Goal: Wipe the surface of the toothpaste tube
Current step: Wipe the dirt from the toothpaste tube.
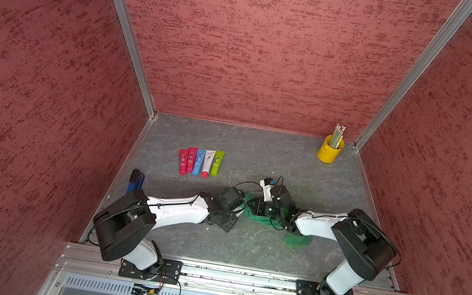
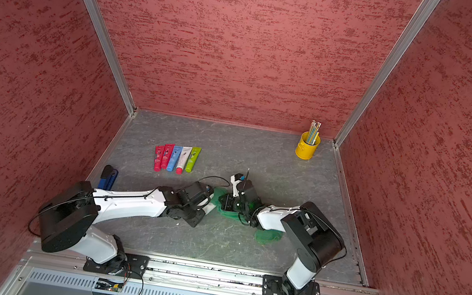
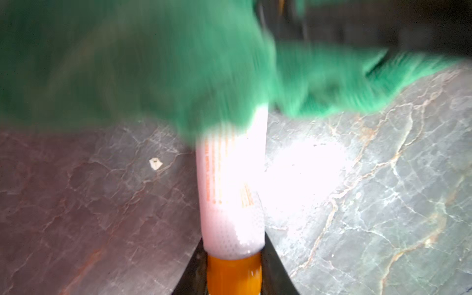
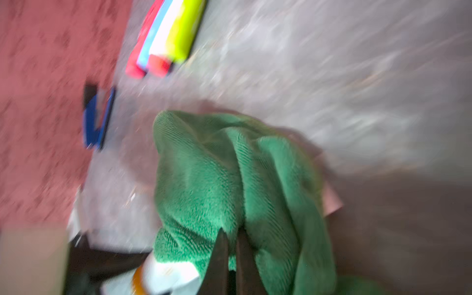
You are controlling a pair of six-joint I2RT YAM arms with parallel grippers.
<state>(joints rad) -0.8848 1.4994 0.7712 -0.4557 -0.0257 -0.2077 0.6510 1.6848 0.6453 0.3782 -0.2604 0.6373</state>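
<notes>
We are gripping the tube (image 3: 229, 191) by its cap (image 3: 233, 273) in our left jaws; our right jaws are pinching the cloth (image 4: 217, 178) over its far half. Midway, we judge: the half beside the left jaws is lying bare.

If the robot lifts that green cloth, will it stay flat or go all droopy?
Probably droopy: the green cloth bunches in soft folds where the right end effector pinches it. It looks fluffy, so likely light and not slippery. It drapes over the white tube, so it should bend around whatever it touches.
</notes>
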